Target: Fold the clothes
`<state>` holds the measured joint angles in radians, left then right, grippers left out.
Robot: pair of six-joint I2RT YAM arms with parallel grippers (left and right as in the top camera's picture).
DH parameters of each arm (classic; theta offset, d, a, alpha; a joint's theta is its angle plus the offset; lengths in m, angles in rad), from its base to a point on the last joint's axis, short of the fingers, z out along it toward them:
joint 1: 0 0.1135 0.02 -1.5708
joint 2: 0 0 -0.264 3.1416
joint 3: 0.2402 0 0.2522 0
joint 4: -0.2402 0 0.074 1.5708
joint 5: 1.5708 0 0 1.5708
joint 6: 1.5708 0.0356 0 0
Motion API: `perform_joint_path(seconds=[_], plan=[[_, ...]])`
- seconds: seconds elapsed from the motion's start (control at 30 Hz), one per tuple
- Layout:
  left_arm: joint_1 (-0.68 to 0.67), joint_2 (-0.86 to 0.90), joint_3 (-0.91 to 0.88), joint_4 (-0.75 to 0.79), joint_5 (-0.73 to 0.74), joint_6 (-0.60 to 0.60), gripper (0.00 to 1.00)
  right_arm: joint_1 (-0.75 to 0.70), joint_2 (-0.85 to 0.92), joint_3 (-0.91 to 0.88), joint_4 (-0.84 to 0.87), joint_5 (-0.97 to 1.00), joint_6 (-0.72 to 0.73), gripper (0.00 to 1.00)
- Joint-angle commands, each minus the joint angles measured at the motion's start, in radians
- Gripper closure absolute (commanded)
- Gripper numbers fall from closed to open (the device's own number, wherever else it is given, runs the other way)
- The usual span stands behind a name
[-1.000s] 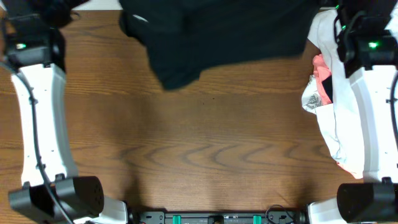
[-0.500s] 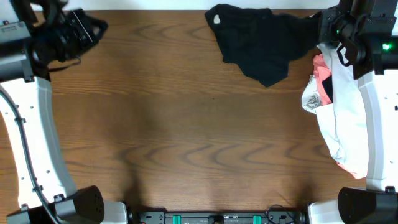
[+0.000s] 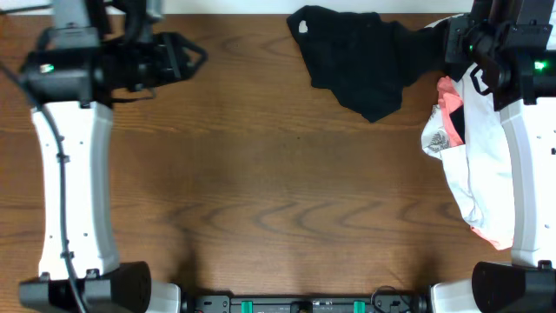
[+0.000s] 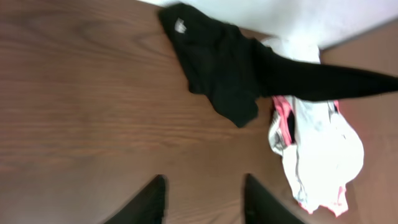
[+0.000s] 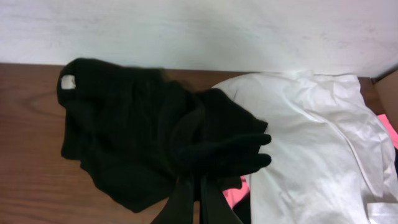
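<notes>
The clothes point(image 3: 356, 63) are a black garment bunched at the table's far edge, with a tiny white logo at the left corner. My right gripper point(image 3: 445, 42) is shut on the garment's right end, which stretches taut toward it. In the right wrist view the closed gripper point(image 5: 198, 182) pinches a fold of the black fabric point(image 5: 124, 124). My left gripper point(image 3: 195, 57) hovers at the far left, well apart from the garment. In the left wrist view this gripper point(image 4: 202, 186) is open over bare wood, with the black garment point(image 4: 217, 68) far ahead of it.
A large white garment point(image 3: 469, 165) with a coral-pink one point(image 3: 449, 104) tucked in it lies along the right side under my right arm. The wooden table point(image 3: 278, 191) spreads out in front of them. A pale wall point(image 5: 199, 31) runs behind the far edge.
The black garment came down into a bunch at the table's far edge, its right end still in the right gripper. My left arm then swung right and its jaws opened.
</notes>
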<state>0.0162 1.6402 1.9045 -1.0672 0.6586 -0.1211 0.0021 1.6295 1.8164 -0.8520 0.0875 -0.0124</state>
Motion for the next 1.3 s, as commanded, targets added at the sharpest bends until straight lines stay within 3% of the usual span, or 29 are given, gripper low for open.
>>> perform_joint_path(seconds=[0.0,0.17,0.27,0.6,1.03,1.27], plan=[[-0.097,0.085,0.009,0.031,-0.035,0.019,0.48,-0.006,-0.006,0.007,-0.003,0.013,-0.011,0.99],[-0.238,0.244,0.009,0.159,-0.035,-0.024,0.35,-0.006,-0.006,0.007,-0.010,0.014,-0.011,0.99],[-0.301,0.349,0.009,0.277,-0.035,-0.051,0.34,-0.006,-0.006,0.007,-0.020,0.013,-0.011,0.99],[-0.415,0.672,0.009,0.692,-0.023,-0.346,0.34,-0.006,-0.006,0.007,-0.050,0.013,-0.011,0.99],[-0.455,0.825,0.009,0.875,0.002,-0.459,0.34,-0.006,-0.006,0.007,-0.062,0.013,-0.011,0.99],[-0.465,0.846,0.009,0.896,-0.024,-0.480,0.34,-0.006,-0.006,0.007,-0.066,0.013,-0.011,0.99]])
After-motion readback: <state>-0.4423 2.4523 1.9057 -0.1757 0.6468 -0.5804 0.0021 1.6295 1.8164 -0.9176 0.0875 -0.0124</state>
